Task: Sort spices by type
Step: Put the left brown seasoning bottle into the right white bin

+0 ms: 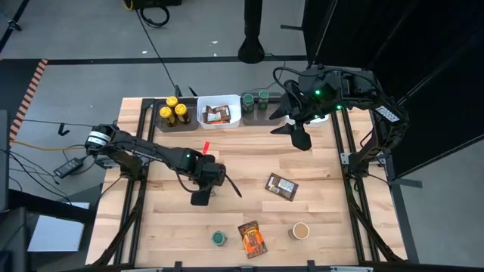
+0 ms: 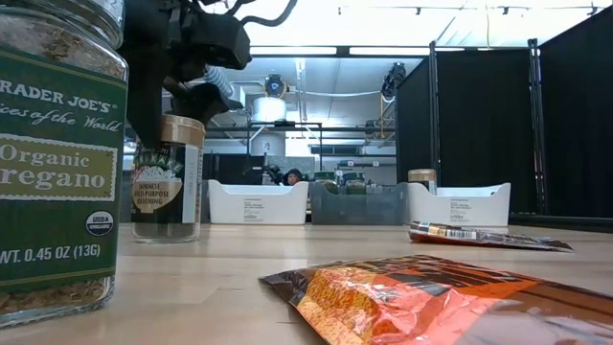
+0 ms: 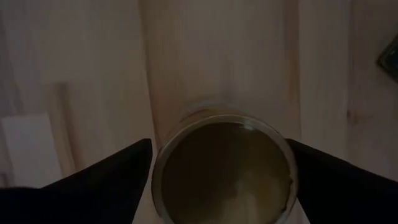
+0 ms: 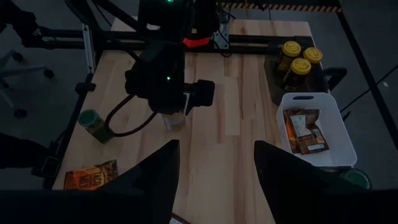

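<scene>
The left hand (image 1: 201,198) hangs over the middle of the wooden counter (image 1: 325,162), straight above a small tan-lidded jar (image 3: 224,168). Its two fingers (image 3: 106,180) are spread wide, one on each side of the jar's lid, and daylight shows between fingers and glass, so the jar stands free on the counter, upright.

The right hand (image 1: 301,136) waits at the far edge of the counter, just beside the bins, its fingers (image 4: 155,180) parted and holding nothing.

Taking the white bin (image 1: 219,112) at the far edge as the landmark: it holds brown packets (image 4: 305,132). The dark bin (image 1: 172,115) touching its left side holds three yellow-lidded jars (image 1: 173,110). The dark bin (image 1: 255,106) on its right side holds two green-lidded jars (image 1: 255,98).

Well in front of the white bin, towards the near edge, lie the unsorted spices: a brown packet (image 1: 281,187) to the right of the left hand, an orange packet (image 1: 252,238) flat near the front edge, a green-lidded oregano jar (image 1: 218,239) just beside the orange packet, and another tan-lidded jar (image 1: 301,230) on the orange packet's other side.
</scene>
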`<action>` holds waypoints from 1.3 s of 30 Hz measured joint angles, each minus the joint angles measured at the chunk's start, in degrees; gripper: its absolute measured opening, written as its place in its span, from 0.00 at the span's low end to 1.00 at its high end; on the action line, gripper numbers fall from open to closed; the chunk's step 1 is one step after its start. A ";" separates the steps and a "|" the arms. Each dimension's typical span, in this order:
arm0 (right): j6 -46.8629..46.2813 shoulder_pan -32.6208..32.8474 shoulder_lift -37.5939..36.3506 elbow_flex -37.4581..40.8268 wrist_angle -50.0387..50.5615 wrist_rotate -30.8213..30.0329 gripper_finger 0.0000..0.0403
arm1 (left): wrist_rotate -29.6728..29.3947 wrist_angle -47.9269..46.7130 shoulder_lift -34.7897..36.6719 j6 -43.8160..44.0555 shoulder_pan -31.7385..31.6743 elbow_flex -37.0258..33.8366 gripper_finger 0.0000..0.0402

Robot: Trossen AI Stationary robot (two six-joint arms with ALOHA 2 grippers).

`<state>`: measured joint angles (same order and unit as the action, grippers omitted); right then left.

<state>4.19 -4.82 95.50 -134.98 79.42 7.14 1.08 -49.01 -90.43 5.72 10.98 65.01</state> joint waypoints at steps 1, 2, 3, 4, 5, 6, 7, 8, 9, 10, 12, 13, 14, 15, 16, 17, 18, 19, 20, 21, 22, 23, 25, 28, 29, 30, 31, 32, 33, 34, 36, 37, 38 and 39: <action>-0.01 0.00 0.00 0.00 0.00 0.00 0.53 | 0.00 0.18 0.00 -0.29 0.00 -0.17 0.90; -0.01 0.00 0.00 0.00 0.02 0.00 0.53 | 0.00 0.48 0.00 -0.42 0.00 -0.47 0.90; -0.01 0.00 0.00 0.00 0.02 0.00 0.53 | 0.00 0.62 0.00 -0.48 0.00 -0.76 0.90; -0.01 -0.01 0.00 0.00 0.04 0.00 0.53 | 0.00 1.16 0.00 -0.53 0.00 -1.04 0.90; -0.06 -0.01 0.00 0.00 0.08 0.00 0.53 | 0.00 2.01 0.00 -0.55 0.00 -1.21 0.90; -0.08 0.00 0.00 0.00 0.12 0.00 0.53 | 0.00 2.60 0.00 -0.57 0.00 -1.27 0.90; -0.07 0.00 0.00 0.00 0.14 0.00 0.53 | 0.02 2.95 0.00 -0.57 0.00 -1.38 0.89; -0.07 0.00 0.00 0.00 0.15 0.00 0.53 | 0.00 3.02 0.00 -0.57 0.00 -1.45 0.89; -0.07 -0.01 0.00 0.00 0.15 0.00 0.53 | -0.06 3.04 -0.01 -0.57 0.00 -1.52 0.88; -0.07 0.00 0.00 0.00 0.15 0.00 0.53 | -0.24 3.18 -0.02 -0.57 0.00 -1.52 0.87; -0.09 0.00 0.00 0.00 0.15 0.00 0.53 | -0.41 3.44 -0.02 -0.57 0.00 -1.52 0.83; -0.08 0.00 0.00 0.00 0.15 0.00 0.53 | -0.44 3.09 -0.02 -0.57 0.00 -1.52 0.81; -0.07 0.00 0.00 -0.01 0.15 0.00 0.53 | -0.42 2.93 -0.02 -0.57 0.00 -1.52 0.78; -0.09 0.00 0.00 0.00 0.16 0.00 0.53 | -0.43 2.92 -0.02 -0.57 0.00 -1.52 0.76; -0.10 -0.02 0.00 0.00 0.15 0.00 0.53 | -0.47 2.94 -0.02 -0.57 0.00 -1.52 0.73; -0.12 0.00 0.00 0.00 0.16 0.00 0.53 | -0.49 2.94 -0.02 -0.60 0.00 -1.52 0.70; -0.12 -0.01 0.00 0.00 0.17 0.00 0.53 | -0.55 2.94 0.00 -0.58 0.00 -1.50 0.68; -0.14 0.00 0.00 0.00 0.15 0.00 0.53 | -0.59 2.94 0.02 -0.57 0.00 -1.50 0.67; -0.14 0.00 0.00 0.00 0.17 0.00 0.53 | -0.57 2.94 0.02 -0.58 0.00 -1.50 0.67; -0.14 -0.01 0.00 0.00 0.17 0.00 0.53 | -0.57 2.94 0.02 -0.60 0.00 -1.50 0.67; -0.14 0.00 0.00 0.00 0.17 0.00 0.53 | -0.63 2.94 0.02 -0.60 0.00 -1.50 0.67; -0.16 -0.02 0.00 0.00 0.15 0.00 0.53 | -0.66 2.94 0.02 -0.60 0.00 -1.49 0.67; -1.06 0.00 0.00 0.00 0.07 0.00 0.53 | -0.67 2.85 0.02 -0.85 -0.13 -1.45 0.67; -2.34 0.00 0.00 0.00 0.07 0.00 0.53 | -0.66 0.88 -0.07 -1.26 -0.92 -0.46 0.67; -2.60 -0.02 -0.07 0.00 0.09 -0.02 0.53 | -0.67 0.16 -0.07 -1.48 -1.53 0.00 0.67; -2.74 -0.02 -0.13 0.00 0.13 -0.02 0.53 | -0.68 -0.42 -0.07 -1.95 -2.30 0.65 0.67; -2.76 -0.02 -0.17 0.00 0.13 0.00 0.53 | -0.87 -1.18 -0.07 -2.47 -3.11 1.51 0.67; -2.76 -0.02 -0.40 0.00 0.15 -0.02 0.53 | -1.21 -2.24 -0.07 -2.95 -4.00 2.48 0.67; -2.84 -0.02 -0.65 0.00 0.24 -0.02 0.53 | -1.35 -3.69 -0.07 -3.76 -4.93 3.49 0.67; -3.13 -0.02 -0.93 0.00 0.31 -0.02 0.53 | -1.38 -5.02 -0.07 -4.35 -5.87 4.51 0.67; -4.19 -0.01 -1.74 0.00 0.33 -0.02 0.53 | -2.06 -6.53 -0.07 -5.67 -7.91 6.86 0.67; -4.76 -0.01 -2.23 0.00 0.34 -0.02 0.53 | -2.55 -6.99 -0.09 -6.27 -9.02 8.23 0.67; -5.51 -0.02 -2.77 0.00 0.37 -0.02 0.53 | -2.83 -7.15 -0.06 -6.91 -10.19 9.63 0.67; -6.27 -0.02 -3.45 0.00 0.37 -0.02 0.53 | -3.21 -7.05 -0.04 -7.35 -11.41 11.07 0.67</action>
<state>-2.08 -4.84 92.05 -134.98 79.79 7.11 -2.13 -56.06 -90.48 -1.62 -0.42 76.08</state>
